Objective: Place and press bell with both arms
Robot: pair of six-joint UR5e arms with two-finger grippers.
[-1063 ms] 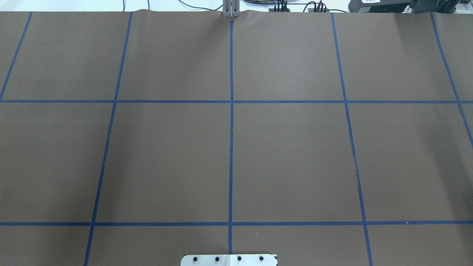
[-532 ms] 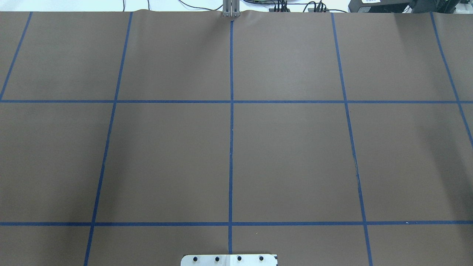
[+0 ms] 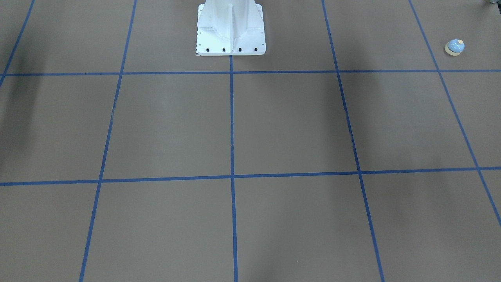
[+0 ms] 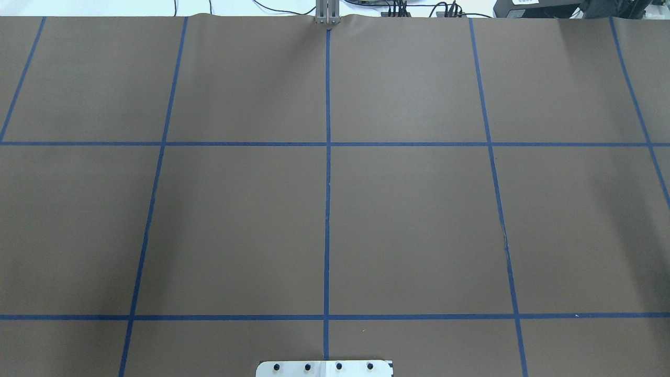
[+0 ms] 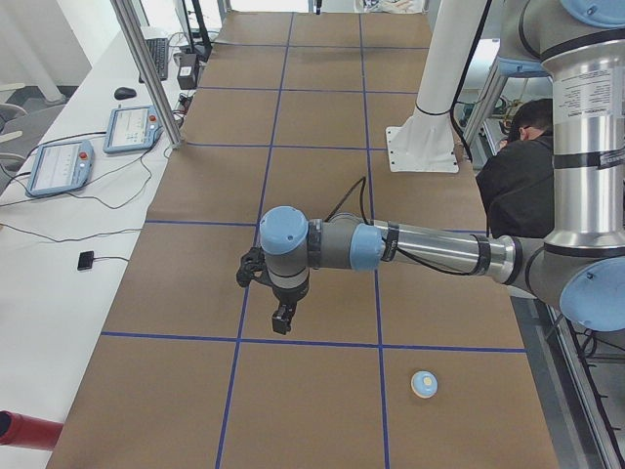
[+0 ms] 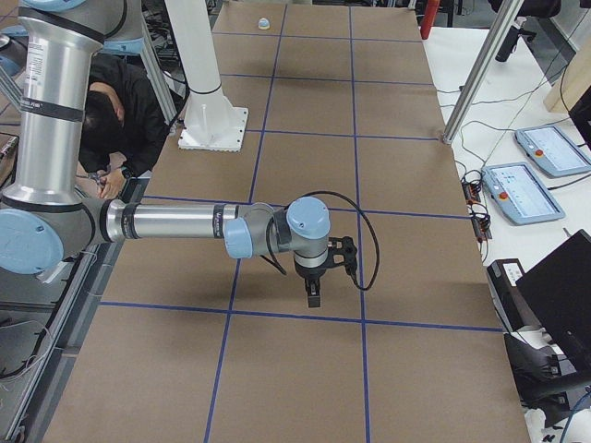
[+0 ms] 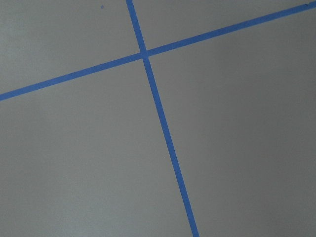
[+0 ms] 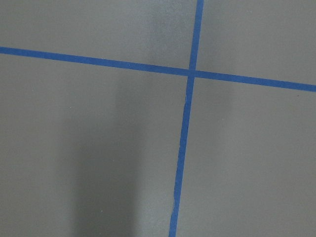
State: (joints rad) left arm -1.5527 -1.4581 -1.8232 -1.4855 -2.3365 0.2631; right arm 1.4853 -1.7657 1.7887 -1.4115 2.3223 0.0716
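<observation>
Brown paper covers the table (image 3: pixel 297 125), ruled into squares by blue tape lines (image 4: pixel 327 209), with the white pedestal (image 3: pixel 231 27) bolted at the robot's edge. The bell (image 3: pixel 454 47) sits upright on the table far out on the robot's left, in the row of squares level with the pedestal. The left gripper (image 5: pixel 283 320) hangs pointing down, seemingly over a tape line, well apart from the bell. The right gripper (image 6: pixel 314 295) hangs likewise towards the table's other end. Both show only in side views, so I cannot tell whether either is open or closed.
</observation>
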